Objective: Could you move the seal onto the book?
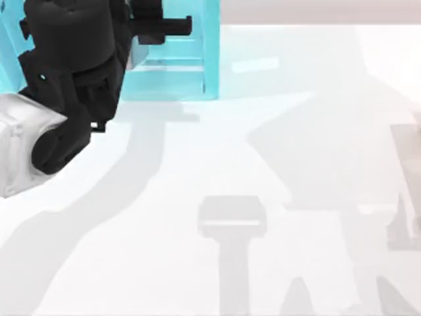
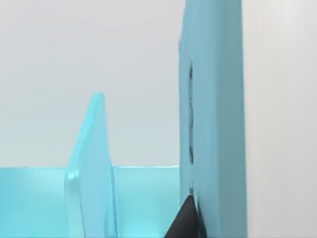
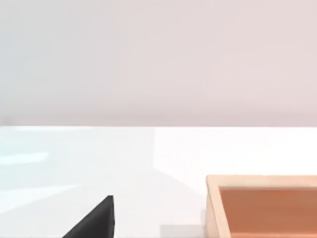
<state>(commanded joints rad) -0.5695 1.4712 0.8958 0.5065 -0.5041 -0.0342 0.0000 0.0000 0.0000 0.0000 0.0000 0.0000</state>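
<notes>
Closest to the overhead camera is your left arm (image 1: 66, 79), reaching over the far left corner of the bench (image 1: 263, 164), with the left gripper (image 1: 154, 26) pushed in among the walls of the cyan shelf (image 1: 207, 59); the left wrist view looks along one tall shelf wall (image 2: 213, 124) and a thinner divider (image 2: 91, 168); whether the jaws there are apart or together you cannot tell. Your right gripper (image 3: 96, 220) hangs low over the bench beside the corner of a wooden tray (image 3: 213, 208); its jaws cannot be judged either. Where the seal and the book lie you cannot tell from these views; they may be hidden under the left arm or inside the shelf, so find both before you commit. Expect a seal to be small, light and rigid, with smooth sides that could slip; take it across two opposite flat sides of the body, low enough that the jaws do not ride up onto its top; close gently, keep it upright, and lower it squarely, since a book's cover should be flat and firm but a light stamp may topple if dropped.
</notes>
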